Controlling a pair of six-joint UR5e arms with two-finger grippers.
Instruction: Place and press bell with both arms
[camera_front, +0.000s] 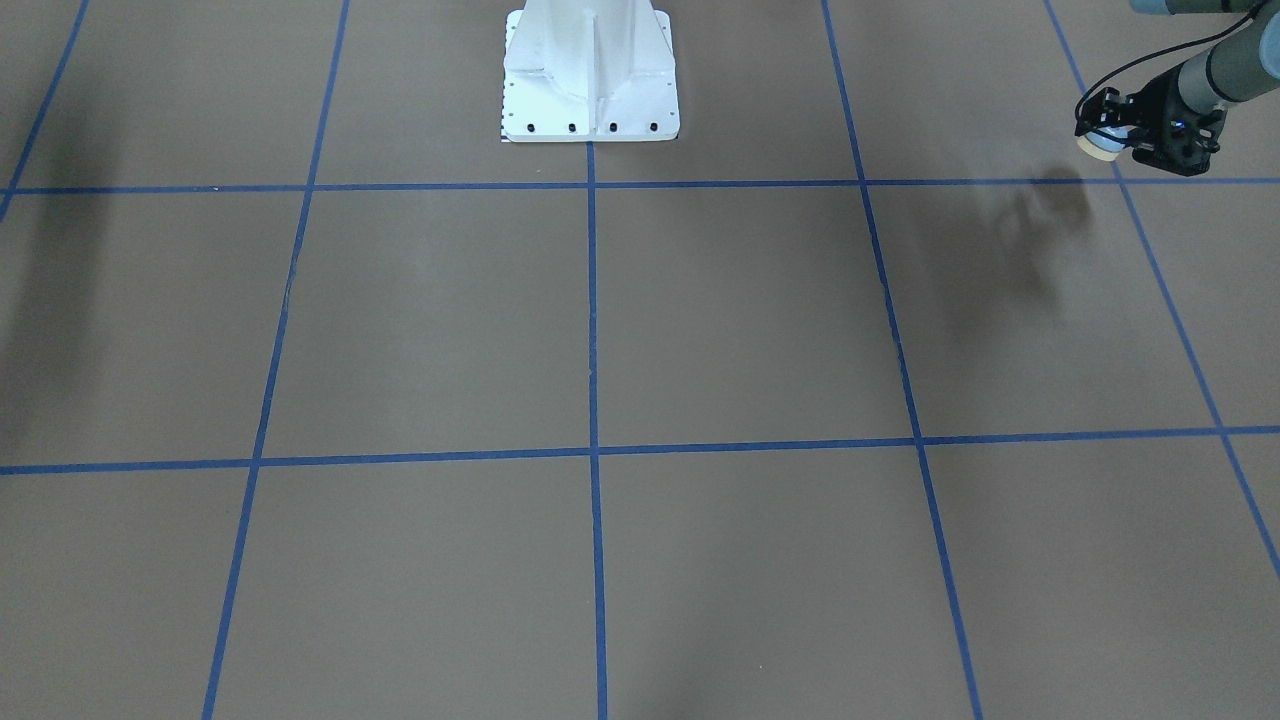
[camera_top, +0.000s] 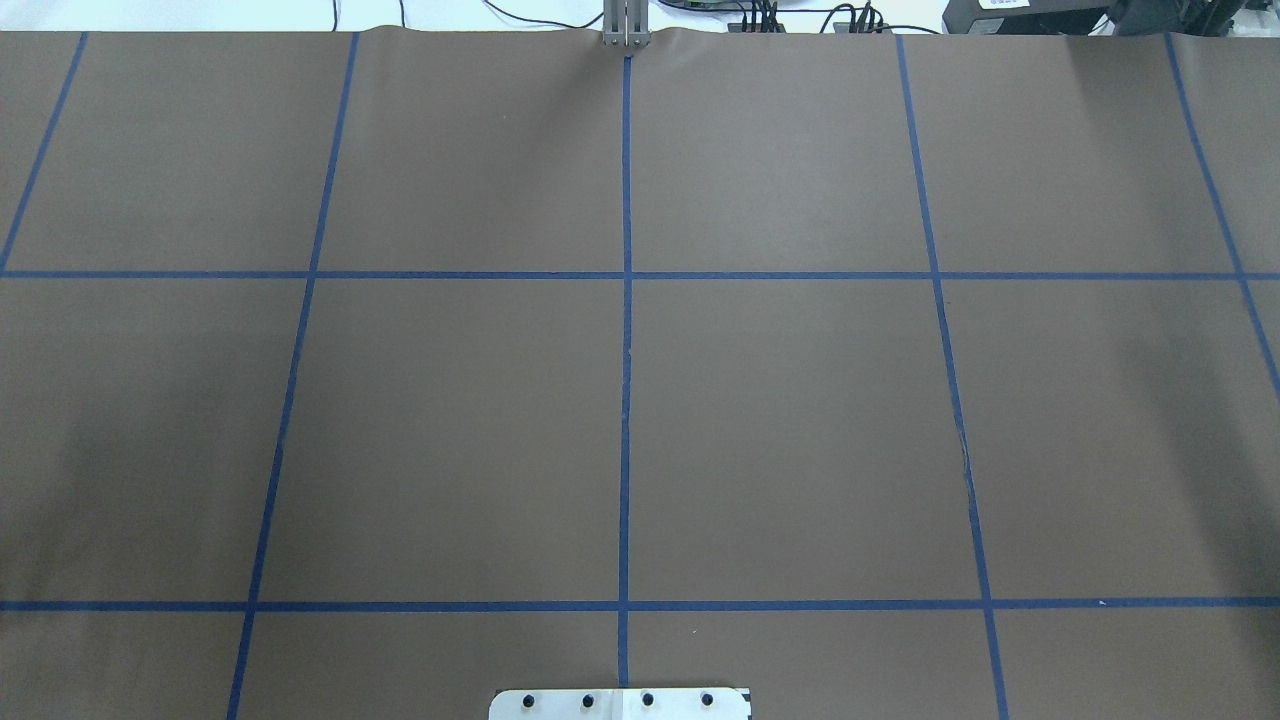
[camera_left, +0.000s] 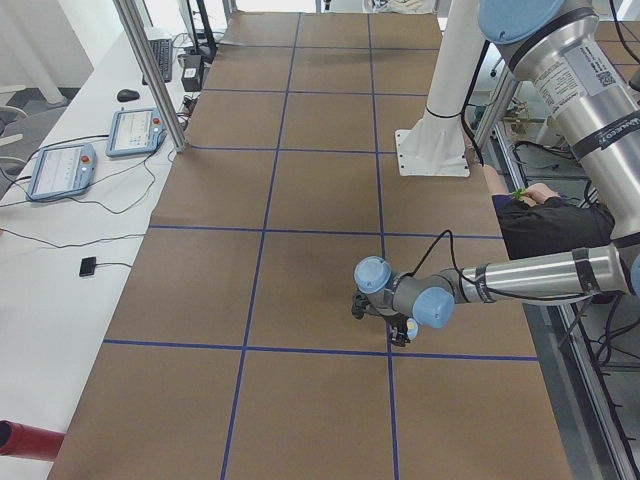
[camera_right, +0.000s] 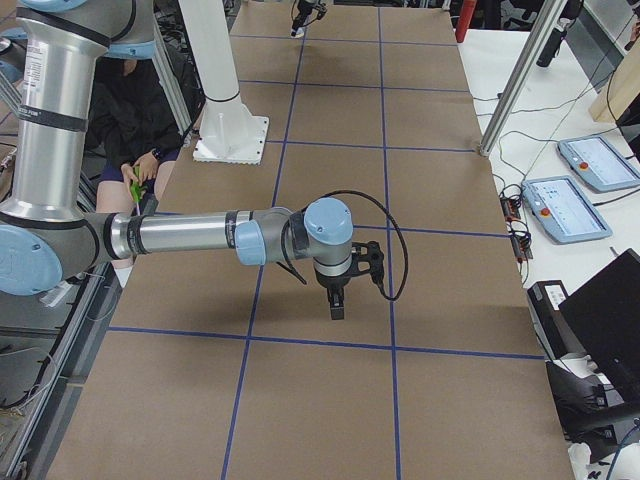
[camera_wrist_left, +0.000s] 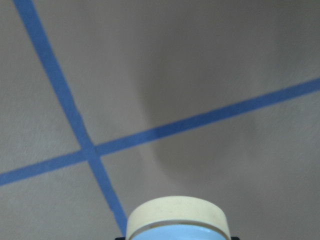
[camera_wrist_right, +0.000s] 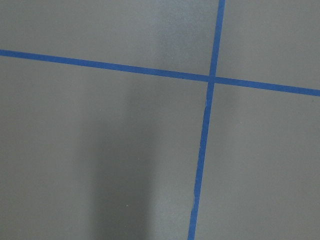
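Note:
The light-blue bell with its cream base rim is held in my left gripper, at the far right of the front-facing view. It hangs above the brown table and its shadow falls on the paper below. In the left wrist view the bell's cream rim fills the bottom edge, over a crossing of blue tape lines. My left gripper also shows in the exterior left view. My right gripper points down above the table and shows in the exterior right view. It is open.
The white bolted pedestal stands at the robot's side of the table. Blue tape lines divide the brown paper into squares. Teach pendants and a metal post are on the white side bench. A seated person is behind the robot.

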